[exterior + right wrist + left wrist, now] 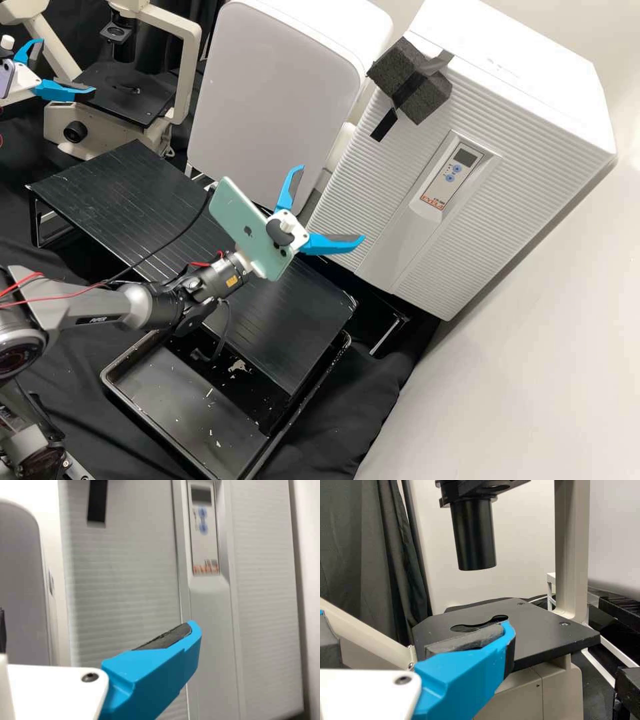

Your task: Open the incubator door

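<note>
"Where's the incubator [520, 63]?"

"Upper right of the high view: a boxy white body, its finely ribbed door [363, 193] closed, with a smooth upright panel [453, 175] set in."

"And that dark lump?"

"A coarse, porous block [427, 100] near the door's upper edge, crossed by a flat black strip [385, 125]."

"The right tool [333, 202]?"

"Mid-frame, angular blue fingers spread wide, nothing between them. I can't tell whether it touches the ribs."

"The left tool [68, 65]?"

"Upper left, beside the microscope's flat, matte black stage [123, 93]; also wide open and empty."
</note>
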You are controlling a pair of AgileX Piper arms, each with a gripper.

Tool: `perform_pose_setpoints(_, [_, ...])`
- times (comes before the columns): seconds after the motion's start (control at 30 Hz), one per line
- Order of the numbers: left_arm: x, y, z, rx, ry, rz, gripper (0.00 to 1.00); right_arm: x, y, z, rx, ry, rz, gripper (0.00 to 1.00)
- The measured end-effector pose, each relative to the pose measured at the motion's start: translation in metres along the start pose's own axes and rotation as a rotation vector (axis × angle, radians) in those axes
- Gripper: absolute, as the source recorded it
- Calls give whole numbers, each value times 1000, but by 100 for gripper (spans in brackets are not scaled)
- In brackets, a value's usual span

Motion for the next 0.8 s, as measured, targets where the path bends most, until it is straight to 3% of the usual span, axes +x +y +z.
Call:
perform_pose_setpoints(0.3, [0,0,0,0,0,0,100,23,2,-25,14,-24,-12,100])
perform_pose_setpoints(0.43, [0,0,0,0,0,0,100,28,-2,-39,-10,-76,14,100])
perform_pose_setpoints(0.47, [0,0,0,0,0,0,100,28,-3,-42,-31,-93,25,100])
perform_pose_setpoints(0.5, [0,0,0,0,0,0,100,29,-4,-48,-25,-119,51,100])
perform_pose_setpoints(0.53, [0,0,0,0,0,0,100,29,-4,-52,-48,-139,67,100])
perform_pose_setpoints(0.57, [0,0,0,0,0,0,100,29,-5,-58,-42,-164,86,100])
perform_pose_setpoints(0.63, [0,0,0,0,0,0,100,30,-6,-68,-67,-198,125,100])
perform_pose_setpoints(0.67, [0,0,0,0,0,0,100,30,-6,-72,-91,-211,137,100])
perform_pose_setpoints(0.8, [0,0,0,0,0,0,100,33,-8,-89,-125,-216,177,100])
